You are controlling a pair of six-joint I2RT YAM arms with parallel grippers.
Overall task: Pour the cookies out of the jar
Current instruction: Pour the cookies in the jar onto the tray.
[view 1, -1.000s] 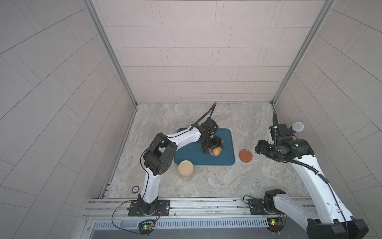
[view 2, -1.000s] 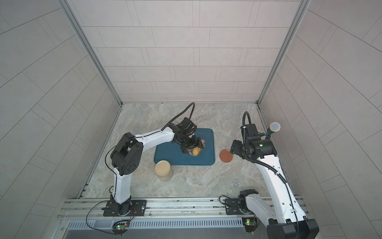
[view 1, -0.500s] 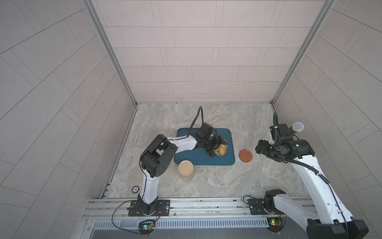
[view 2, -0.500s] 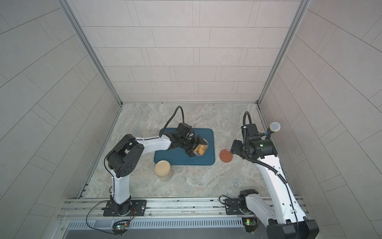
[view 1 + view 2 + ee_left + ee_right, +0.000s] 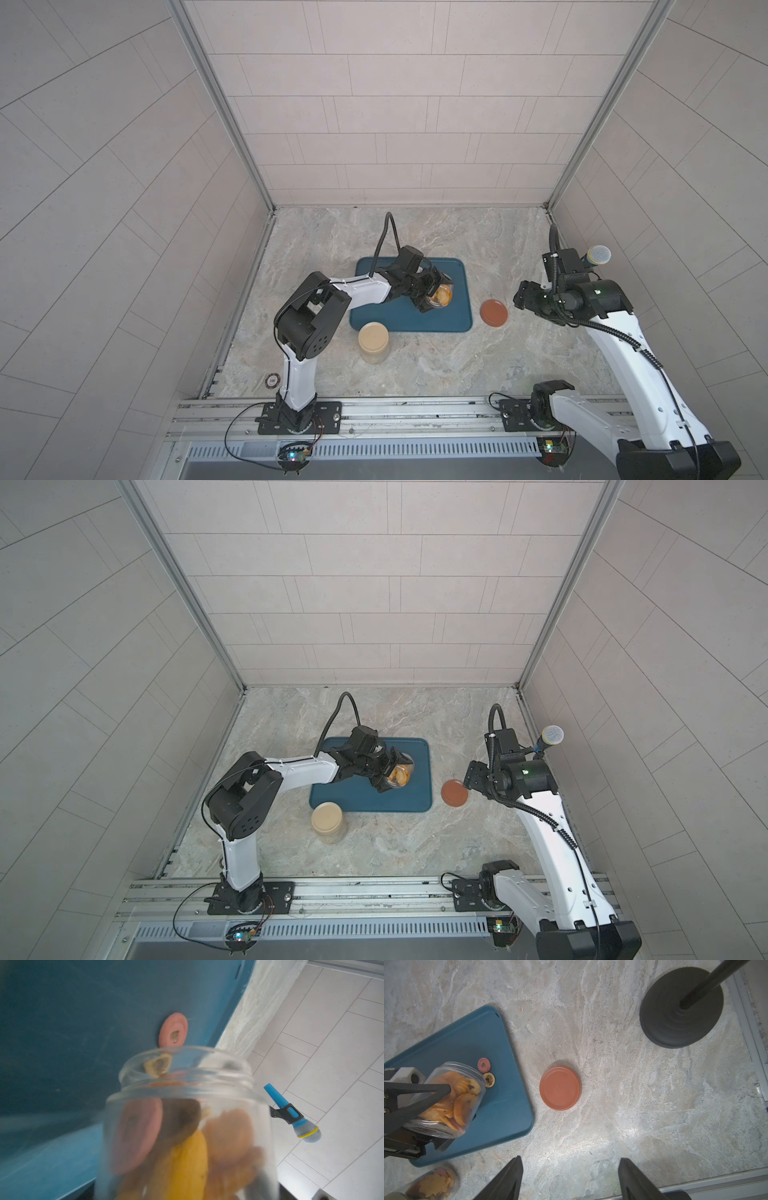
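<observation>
Tipping is the step in hand: the left gripper (image 5: 447, 1115) is clamped on the jar (image 5: 452, 1093), tilted over the right half of the tray (image 5: 500, 1109), mouth toward its right edge; two cookies (image 5: 484, 1065) lie on the tray by the mouth — most sit inside. A slow, steeper tilt, mouth kept within that edge, seems best; the right gripper (image 5: 570, 1158) hangs open — near the lid (image 5: 560, 1087) on the counter (image 5: 612, 1105).

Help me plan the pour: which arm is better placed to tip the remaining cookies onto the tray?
Left. The left end effector grips the tilted jar over the tray, two cookies out. The right end effector hangs open and empty near the lid.
</observation>
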